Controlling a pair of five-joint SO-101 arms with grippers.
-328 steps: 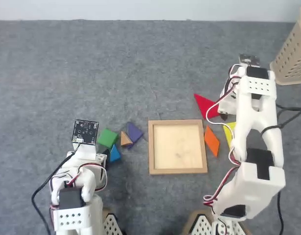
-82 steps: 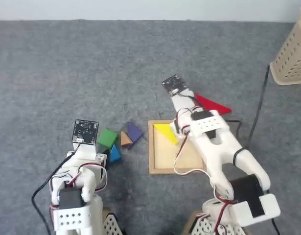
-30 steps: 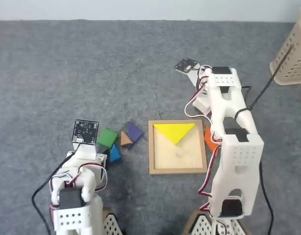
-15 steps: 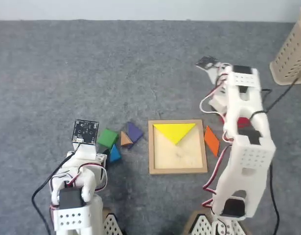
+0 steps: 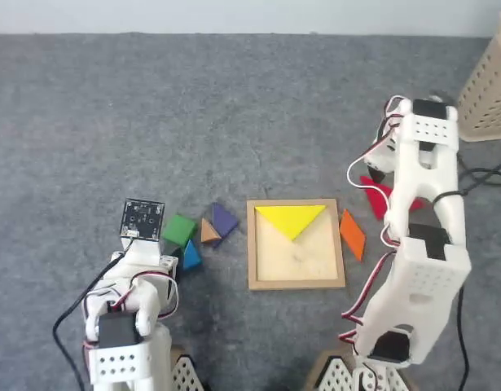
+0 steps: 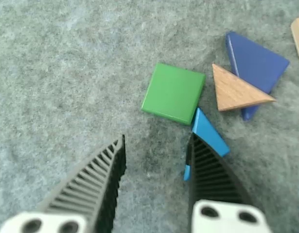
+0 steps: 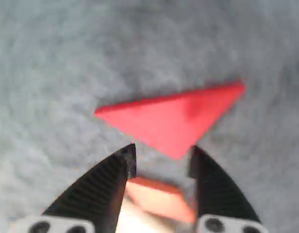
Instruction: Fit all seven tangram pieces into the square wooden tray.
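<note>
The square wooden tray (image 5: 252, 244) lies mid-table with a yellow triangle (image 5: 292, 218) along its far edge. An orange parallelogram (image 5: 353, 234) sits just right of the tray, and beyond it a red triangle (image 5: 378, 195) lies partly under my right arm (image 5: 421, 163). My right gripper (image 7: 162, 151) hangs open just above the red triangle (image 7: 173, 119), with the orange piece (image 7: 159, 198) behind its fingers. Left of the tray lie a green square (image 6: 173, 93), a wood triangle (image 6: 234, 91), a dark blue triangle (image 6: 254, 63) and a small light blue triangle (image 6: 207, 138). My left gripper (image 6: 156, 145) is open over the carpet near them.
A beige perforated basket (image 5: 488, 85) stands at the far right edge. Grey carpet covers the whole table. The left arm's base (image 5: 124, 342) sits at the near left.
The right arm set the yellow triangle in the tray, then swung from beyond the tray to the right, over the red triangle. The left arm has kept still.
</note>
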